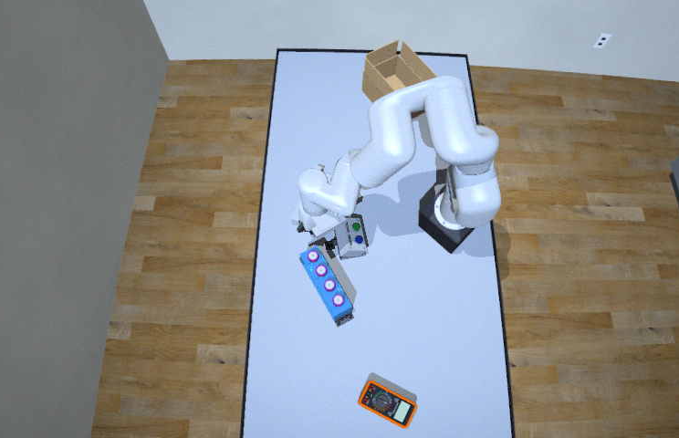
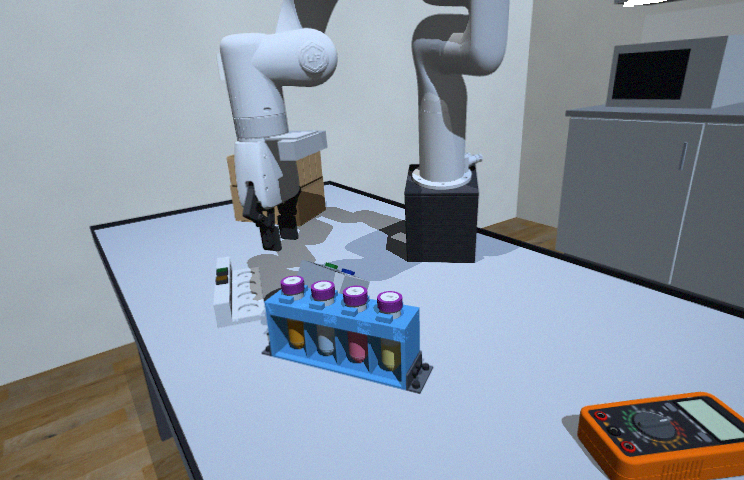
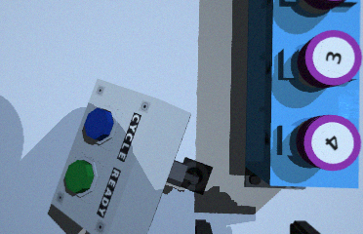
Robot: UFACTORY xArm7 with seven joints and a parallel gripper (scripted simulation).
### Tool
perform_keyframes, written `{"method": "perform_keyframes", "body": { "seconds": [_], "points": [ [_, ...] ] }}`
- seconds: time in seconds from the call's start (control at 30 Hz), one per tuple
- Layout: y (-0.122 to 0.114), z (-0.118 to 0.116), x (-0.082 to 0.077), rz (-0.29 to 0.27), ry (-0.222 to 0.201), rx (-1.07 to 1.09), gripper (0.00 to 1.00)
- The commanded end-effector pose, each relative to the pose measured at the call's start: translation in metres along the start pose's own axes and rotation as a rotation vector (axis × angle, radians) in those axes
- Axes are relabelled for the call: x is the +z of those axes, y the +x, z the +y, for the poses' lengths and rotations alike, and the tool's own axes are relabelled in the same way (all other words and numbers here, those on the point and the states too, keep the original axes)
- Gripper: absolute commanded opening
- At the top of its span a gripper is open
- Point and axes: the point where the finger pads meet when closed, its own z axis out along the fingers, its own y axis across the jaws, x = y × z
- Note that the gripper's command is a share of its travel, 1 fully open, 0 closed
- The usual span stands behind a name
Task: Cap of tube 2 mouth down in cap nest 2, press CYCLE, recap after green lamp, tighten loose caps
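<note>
The blue tube rack (image 2: 341, 333) holds four tubes, each with a purple-rimmed cap on. Cap 2 (image 2: 355, 294) is second from the right in the exterior view. In the wrist view I see cap 3 (image 3: 333, 58) and cap 4 (image 3: 332, 142). The white cap tray (image 2: 237, 291) lies behind the rack's left end; its nests are empty and its lamps (image 2: 221, 275) look dark. The key housing (image 3: 116, 166) shows the blue CYCLE key (image 3: 98, 124) and the green READY key (image 3: 79, 176), both unlit. My gripper (image 2: 277, 237) hangs open and empty above the table, behind the rack and near the housing.
A cardboard box (image 1: 394, 69) stands at the far end of the table. An orange multimeter (image 2: 664, 433) lies at the near end. The arm's black base (image 2: 441, 217) stands at the right of the housing.
</note>
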Motion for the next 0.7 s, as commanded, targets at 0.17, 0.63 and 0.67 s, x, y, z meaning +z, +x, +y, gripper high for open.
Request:
{"method": "perform_keyframes", "body": {
  "seconds": [0.17, 0.63, 0.67],
  "points": [
    [-0.009, -0.007, -0.003, -0.029, -0.026, 0.018, 0.46],
    [0.023, 0.006, -0.002, -0.024, -0.031, 0.347, 0.46],
    [0.031, 0.009, -0.002, -0.023, -0.032, 0.452, 0.46]
  ]
}}
